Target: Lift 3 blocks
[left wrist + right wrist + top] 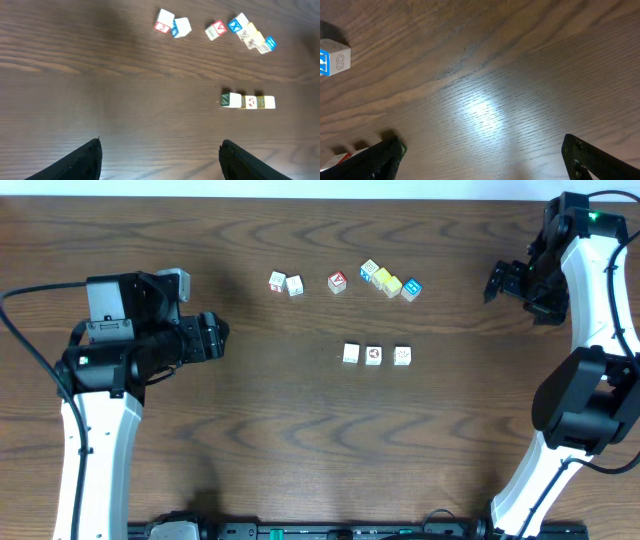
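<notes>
Three small cream-white blocks stand in a short row at mid-table: left block (351, 354), middle block (374, 355), right block (402, 355). The left wrist view shows the same row of blocks (251, 102) ahead and to the right, well beyond the fingers. My left gripper (222, 338) (160, 145) is open and empty, far to the left of the row. Open and empty too, my right gripper (492, 285) (482, 145) hovers over bare wood to the upper right of the row. No block is held or touched.
Behind the row lie other cubes: two white ones (286, 283), a red-faced one (337, 282), and a cluster with yellow and blue faces (390, 280). The blue-faced cube (332, 56) shows at the right wrist view's left edge. The table is dark wood (300, 440).
</notes>
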`<action>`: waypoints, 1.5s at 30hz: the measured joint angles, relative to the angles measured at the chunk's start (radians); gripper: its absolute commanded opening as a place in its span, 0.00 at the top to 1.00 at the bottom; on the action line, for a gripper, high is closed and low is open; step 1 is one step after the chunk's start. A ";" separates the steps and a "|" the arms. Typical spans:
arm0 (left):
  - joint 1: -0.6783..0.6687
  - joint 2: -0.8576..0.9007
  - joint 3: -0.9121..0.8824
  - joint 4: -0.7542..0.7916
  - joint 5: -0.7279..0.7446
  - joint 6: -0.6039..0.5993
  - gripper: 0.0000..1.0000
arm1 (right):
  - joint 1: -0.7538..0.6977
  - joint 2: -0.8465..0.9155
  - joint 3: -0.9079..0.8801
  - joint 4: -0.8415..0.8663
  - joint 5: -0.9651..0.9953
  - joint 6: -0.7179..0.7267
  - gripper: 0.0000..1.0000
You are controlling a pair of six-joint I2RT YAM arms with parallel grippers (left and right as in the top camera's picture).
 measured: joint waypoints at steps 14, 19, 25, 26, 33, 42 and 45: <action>-0.009 0.116 0.000 0.003 0.039 -0.040 0.25 | 0.000 0.000 0.000 0.000 0.000 0.000 0.01; -0.009 0.115 0.000 0.017 0.039 -0.079 0.25 | 0.000 0.000 0.000 0.000 0.000 0.000 0.01; -0.014 0.116 0.000 0.019 0.039 -0.089 0.25 | 0.000 0.000 0.000 0.000 0.000 0.000 0.01; -0.019 0.116 0.000 0.019 0.039 -0.090 0.25 | 0.000 0.000 0.000 0.000 0.000 0.000 0.01; -0.111 0.165 0.000 0.025 0.039 -0.077 0.25 | 0.000 0.000 0.000 0.000 0.000 0.000 0.01; -0.138 0.227 0.000 0.076 0.035 -0.074 0.25 | 0.000 0.000 0.000 0.000 0.000 0.000 0.01; -0.138 0.227 0.000 0.080 0.034 -0.074 0.25 | 0.000 0.000 0.000 0.000 0.000 0.000 0.01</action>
